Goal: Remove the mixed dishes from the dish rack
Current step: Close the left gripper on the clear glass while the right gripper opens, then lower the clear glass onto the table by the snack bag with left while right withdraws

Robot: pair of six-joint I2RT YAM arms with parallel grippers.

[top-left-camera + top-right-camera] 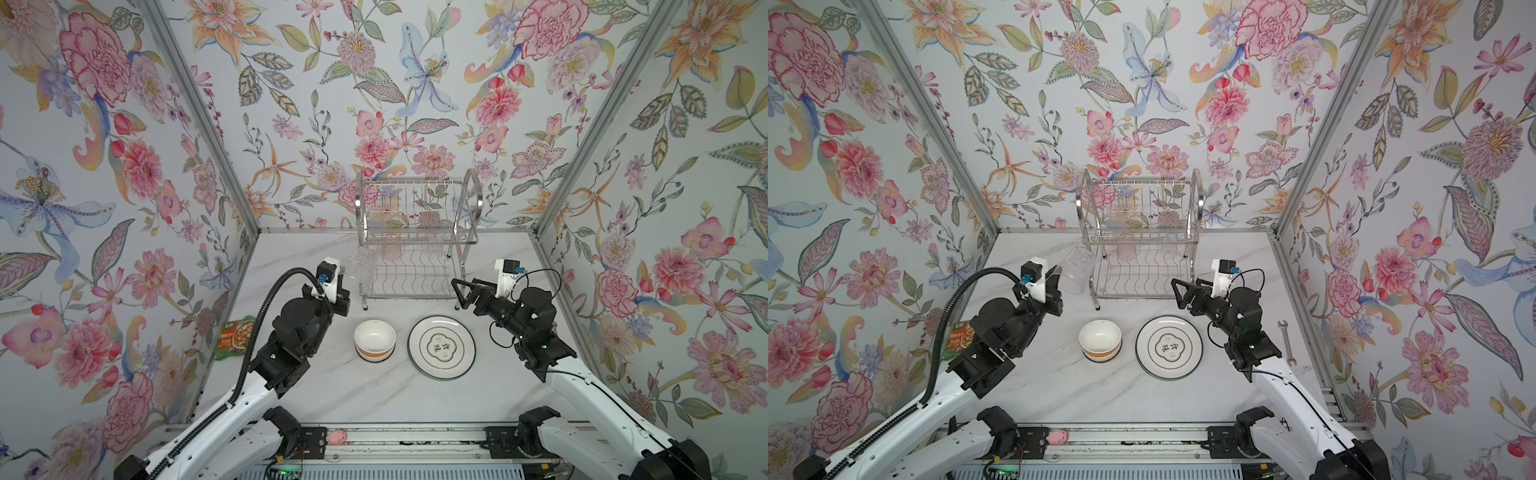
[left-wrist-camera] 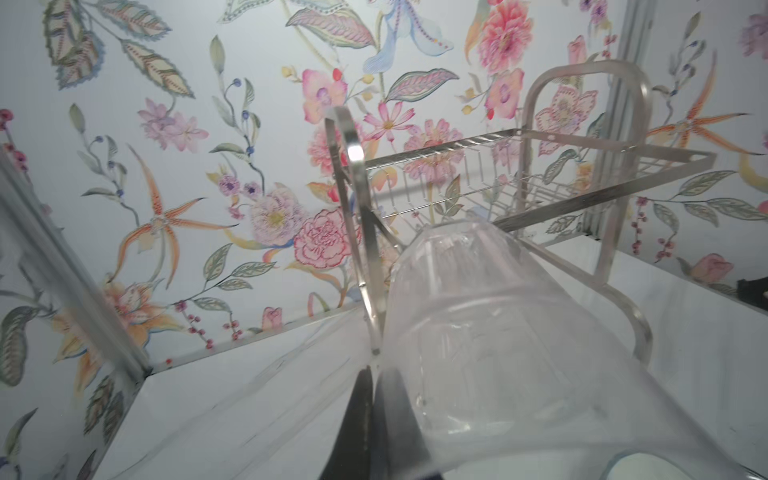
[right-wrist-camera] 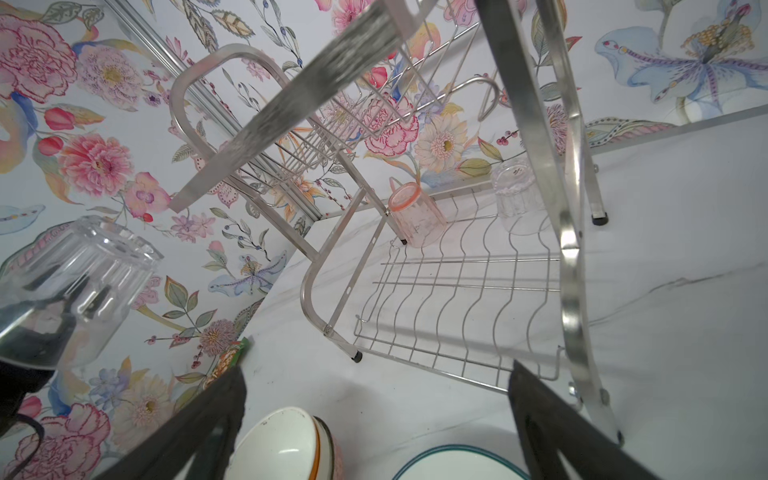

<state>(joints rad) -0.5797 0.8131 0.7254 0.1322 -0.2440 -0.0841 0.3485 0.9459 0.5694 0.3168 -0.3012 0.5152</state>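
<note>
Evidently well along: stacked bowls [image 1: 375, 338] and a plate [image 1: 441, 347] sit on the desk [image 1: 332, 395] just behind the claws, the left claw [image 2: 377, 417] grips a clear tumbler [image 2: 498, 332] beside the dish rack [image 1: 415, 237], and past the wide-open right claw [image 1: 460, 294] a pink tumbler [image 3: 417, 216] and second clear tumbler [image 3: 515, 199] stand racked, yet to unload.

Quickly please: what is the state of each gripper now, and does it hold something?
Left gripper: closed, holding the clear tumbler.
Right gripper: open, holding nothing.
</note>
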